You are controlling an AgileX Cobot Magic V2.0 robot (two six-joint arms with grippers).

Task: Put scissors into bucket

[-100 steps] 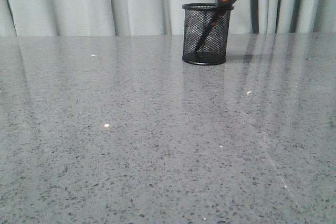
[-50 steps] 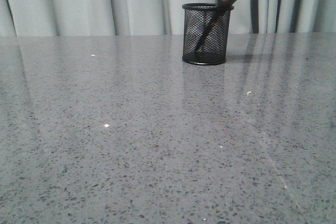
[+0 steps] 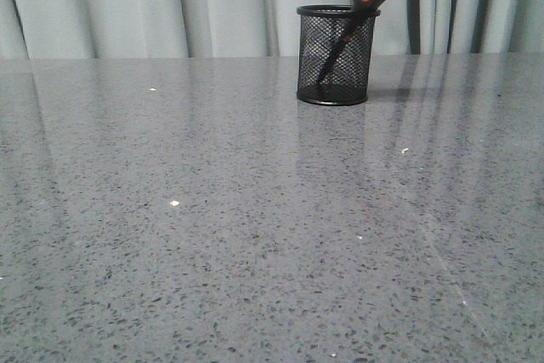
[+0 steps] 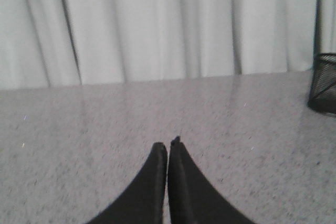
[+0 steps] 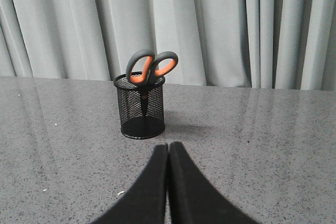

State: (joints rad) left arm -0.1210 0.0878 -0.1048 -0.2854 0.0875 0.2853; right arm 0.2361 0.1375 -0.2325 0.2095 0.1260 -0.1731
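Since neither the bucket nor the scissors have shifted over the last second, I judge the task done: the scissors (image 5: 150,72) stand blades-down in the bucket (image 5: 140,109), handles leaning over its rim, and both grippers (image 5: 168,147) (image 4: 168,145) sit back with jaws pressed together.

— How did the left gripper (image 4: 168,148) stand at that moment?
— Its two dark fingers (image 4: 155,167) were pressed together tip to tip, with nothing between them, held low over the worktop (image 4: 94,129).
— And the right gripper (image 5: 168,148)?
— The same: its black fingers (image 5: 182,171) met along a thin seam, gripping nothing, pointed out across the worktop.
— Were the arms visible from the front?
— No. Neither arm nor gripper appeared in the front view.
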